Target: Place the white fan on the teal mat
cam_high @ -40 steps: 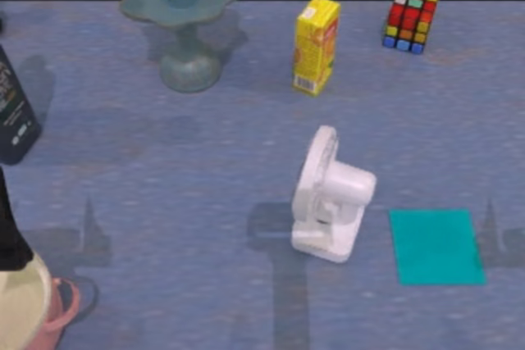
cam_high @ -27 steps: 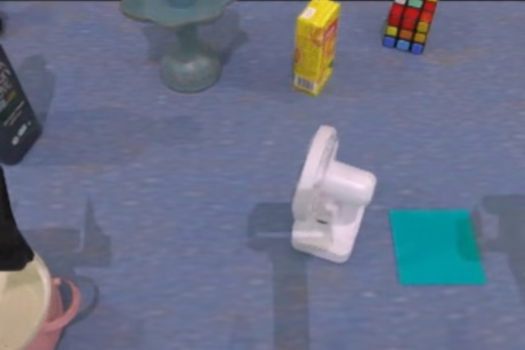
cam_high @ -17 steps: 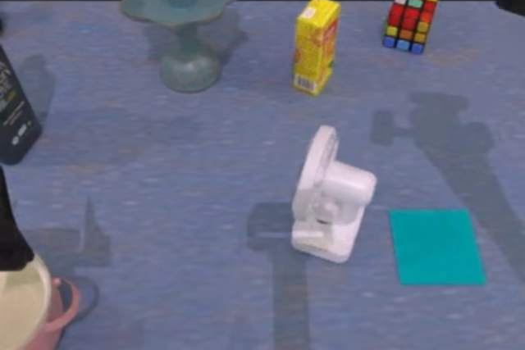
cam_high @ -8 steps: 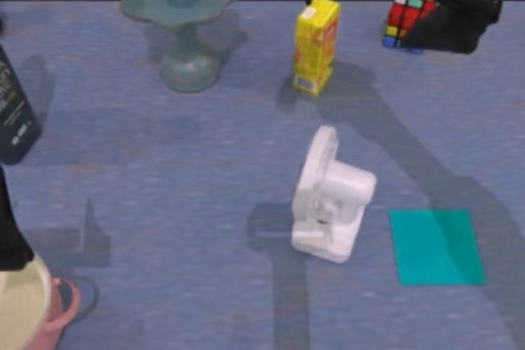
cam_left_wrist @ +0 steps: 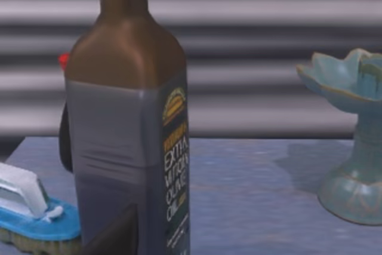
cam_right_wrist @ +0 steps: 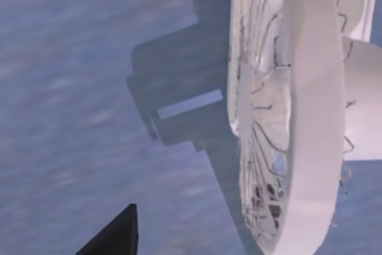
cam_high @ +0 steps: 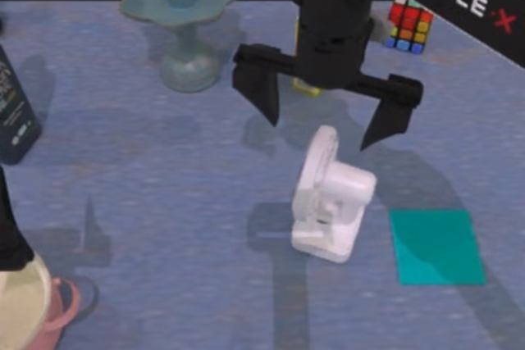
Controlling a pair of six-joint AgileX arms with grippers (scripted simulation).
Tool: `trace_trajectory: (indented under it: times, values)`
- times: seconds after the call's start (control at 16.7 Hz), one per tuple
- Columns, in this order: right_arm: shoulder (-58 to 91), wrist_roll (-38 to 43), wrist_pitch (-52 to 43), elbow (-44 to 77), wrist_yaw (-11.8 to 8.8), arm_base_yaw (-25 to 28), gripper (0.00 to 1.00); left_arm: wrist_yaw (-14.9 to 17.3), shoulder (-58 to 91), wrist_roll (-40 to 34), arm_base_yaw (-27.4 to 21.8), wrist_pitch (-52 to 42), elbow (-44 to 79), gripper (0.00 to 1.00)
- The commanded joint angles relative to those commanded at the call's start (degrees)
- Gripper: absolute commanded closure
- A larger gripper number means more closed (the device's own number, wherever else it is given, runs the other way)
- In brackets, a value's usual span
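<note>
Now right gripper (cam_high: 326, 120) approaching white fan (cam_high: 331, 196).

The right arm reaches in from two o'clock toward the table's middle; the right gripper (cam_high: 326, 114) hangs there, fingers spread wide and pointing toward six o'clock. The left arm sits parked, barely seen from above.

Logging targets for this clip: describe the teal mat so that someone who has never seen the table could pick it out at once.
Start at the white fan in the middle of the blue table, below the right pincer, which is open. The teal mat lies flat just to the fan's right, apart from it. It is the only thin, plain teal rectangle; the pale pedestal dish at the far edge stands tall.
</note>
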Motion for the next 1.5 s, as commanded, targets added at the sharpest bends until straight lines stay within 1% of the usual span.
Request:
trace_trajectory:
  times: [0.36,0.48,0.78,1.08,1.5]
  values:
    - [0.1,-0.1,0.2,-0.3,0.0,-0.2,0.0,0.0,0.0,0.0,0.0,0.0,0.0,0.0]
    - [-0.3,-0.2,2.4,-2.5,0.0,-0.1,0.0,0.0,0.0,0.0,0.0,0.0,0.0,0.0]
    - [-1.3,0.1,11.4,-12.8,0.0,0.1,0.0,0.0,0.0,0.0,0.0,0.0,0.0,0.0]
    - [-1.3,0.1,12.3,-13.7,0.0,0.1,0.0,0.0,0.0,0.0,0.0,0.0,0.0,0.0]
    - [-1.3,0.1,12.3,-13.7,0.0,0.1,0.53,0.0,0.0,0.0,0.0,0.0,0.0,0.0]
